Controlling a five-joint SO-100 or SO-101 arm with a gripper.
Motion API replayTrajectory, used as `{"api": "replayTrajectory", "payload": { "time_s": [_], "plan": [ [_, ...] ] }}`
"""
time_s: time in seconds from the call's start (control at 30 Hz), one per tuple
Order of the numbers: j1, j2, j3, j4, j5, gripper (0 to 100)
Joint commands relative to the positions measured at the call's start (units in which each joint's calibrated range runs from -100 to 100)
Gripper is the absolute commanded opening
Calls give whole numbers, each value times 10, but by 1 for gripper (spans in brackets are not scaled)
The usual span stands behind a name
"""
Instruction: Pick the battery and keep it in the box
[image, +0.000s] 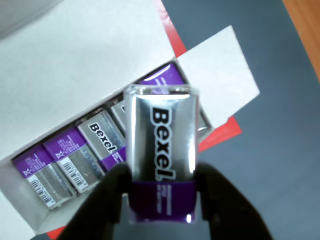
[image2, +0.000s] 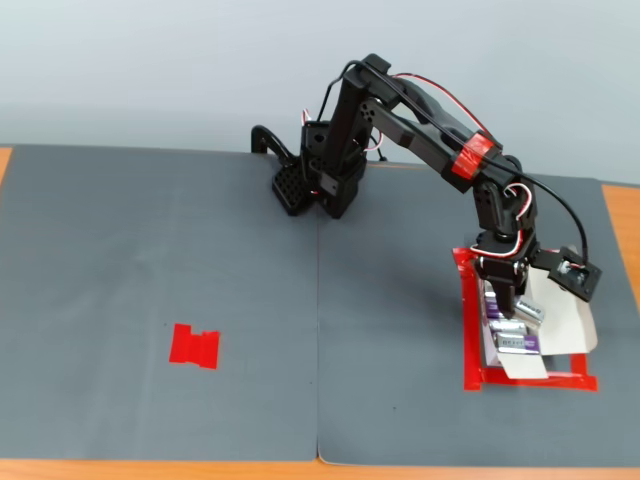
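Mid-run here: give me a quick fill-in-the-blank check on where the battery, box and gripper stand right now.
1. The gripper is shut on the ____.
2. In the wrist view, the held battery hangs above the open white ____.
3. The word printed on the held battery is ____.
4. In the fixed view, the box sits inside a frame of ____ tape.

Missing words: battery; box; Bexel; red

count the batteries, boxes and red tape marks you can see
batteries: at least 5 – 1 in the claw, the held battery, plus 4 visible in the box
boxes: 1
red tape marks: 2 – patch, frame
total: 8
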Motion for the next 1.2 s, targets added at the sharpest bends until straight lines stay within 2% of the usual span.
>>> {"api": "replayTrajectory", "payload": {
  "time_s": [0.0, 0.3, 0.9, 1.17],
  "plan": [
    [-19, -3, -34, 0, -2, 8],
    [-55, -1, -29, -3, -2, 8],
    [-55, -1, -18, 1, -2, 9],
    [-55, -9, 13, 1, -2, 27]
  ]
}}
